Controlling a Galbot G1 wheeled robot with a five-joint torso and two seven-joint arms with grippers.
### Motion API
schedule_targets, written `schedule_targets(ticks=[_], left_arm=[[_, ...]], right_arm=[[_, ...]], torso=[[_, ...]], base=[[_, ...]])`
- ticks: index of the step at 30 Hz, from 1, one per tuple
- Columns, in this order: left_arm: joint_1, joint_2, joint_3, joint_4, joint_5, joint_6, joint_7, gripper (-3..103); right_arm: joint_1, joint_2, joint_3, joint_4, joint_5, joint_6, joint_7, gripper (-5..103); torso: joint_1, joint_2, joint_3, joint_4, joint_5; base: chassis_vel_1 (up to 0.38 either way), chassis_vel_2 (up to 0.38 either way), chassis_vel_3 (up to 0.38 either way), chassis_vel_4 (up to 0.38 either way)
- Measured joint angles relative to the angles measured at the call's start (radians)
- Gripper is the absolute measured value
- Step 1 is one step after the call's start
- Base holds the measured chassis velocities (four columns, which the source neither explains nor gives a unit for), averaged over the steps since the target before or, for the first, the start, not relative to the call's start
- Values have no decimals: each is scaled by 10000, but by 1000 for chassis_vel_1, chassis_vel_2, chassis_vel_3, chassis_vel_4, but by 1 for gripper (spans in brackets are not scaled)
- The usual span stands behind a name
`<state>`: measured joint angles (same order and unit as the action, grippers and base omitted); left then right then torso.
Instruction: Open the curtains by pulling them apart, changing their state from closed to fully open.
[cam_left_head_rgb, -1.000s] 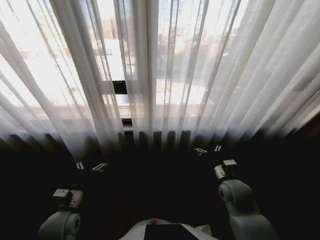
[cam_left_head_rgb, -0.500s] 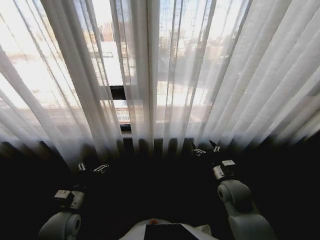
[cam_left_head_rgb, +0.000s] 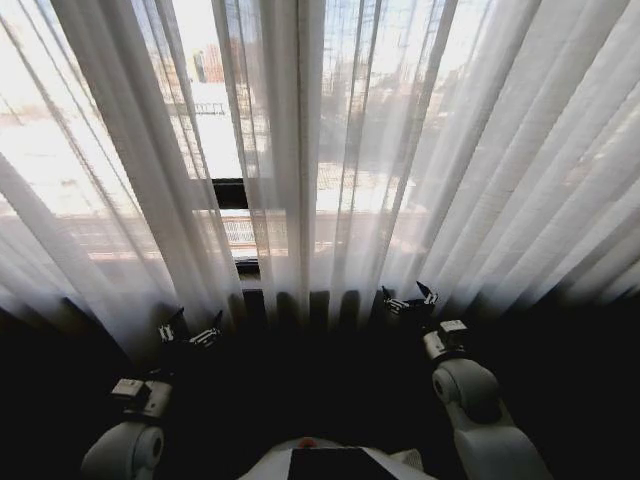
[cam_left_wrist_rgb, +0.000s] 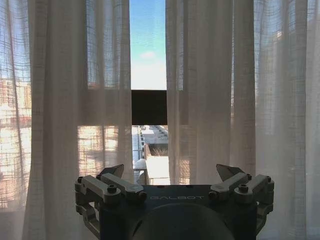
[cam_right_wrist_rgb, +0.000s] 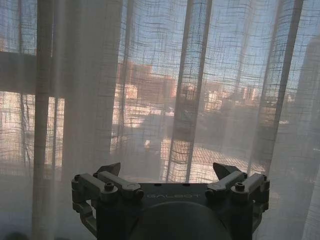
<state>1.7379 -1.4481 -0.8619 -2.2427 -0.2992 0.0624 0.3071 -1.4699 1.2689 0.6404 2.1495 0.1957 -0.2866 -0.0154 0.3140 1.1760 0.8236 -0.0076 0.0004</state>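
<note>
The curtains hang shut across the window as sheer white pleated panels. In the left wrist view the curtains leave a narrow slit where sky shows. My left gripper is open, low at the left, just short of the hem. In its own view the left gripper points at that slit, holding nothing. My right gripper is open at the hem, right of centre. The right gripper faces the curtains from close by, and no fabric lies between its fingers.
A dark window frame bar crosses behind the fabric, and the same bar shows through the slit. The floor below the hem is dark. My torso sits at the bottom edge.
The whole head picture has shifted, so the camera moved; the hem now sits lower in view. Both grippers stand slightly nearer the hem, with fingers spread.
</note>
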Motion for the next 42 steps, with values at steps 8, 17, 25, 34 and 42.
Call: schedule_targets(ticks=[8,17,25,34,42], left_arm=[[-50,6,5,162,-10,-63,168,100],[-17,-16,-6,221,-35,-215,223,100],[-7,-49,-15,211,-38,-234,235,100],[40,-92,-38,169,-38,-279,262,100],[45,-123,-25,175,-31,-308,271,100]], right_arm=[[13,61,-130,-61,-664,167,-156,100],[-31,114,-280,-89,-881,260,-163,100],[-56,119,-298,-117,-881,285,-165,100],[-99,116,-300,-119,-877,302,-165,100],[-123,120,-301,-169,-869,326,-166,100]], torso=[[-1,0,-2,0,-5],[-3,1,-1,-1,-1],[-2,0,-1,-1,-1],[-2,0,-1,0,-1],[-1,0,-1,0,-2]], base=[[-31,31,31,-24],[3,5,-2,-8],[107,120,-86,-135],[257,246,-265,-243],[339,337,-336,-328]])
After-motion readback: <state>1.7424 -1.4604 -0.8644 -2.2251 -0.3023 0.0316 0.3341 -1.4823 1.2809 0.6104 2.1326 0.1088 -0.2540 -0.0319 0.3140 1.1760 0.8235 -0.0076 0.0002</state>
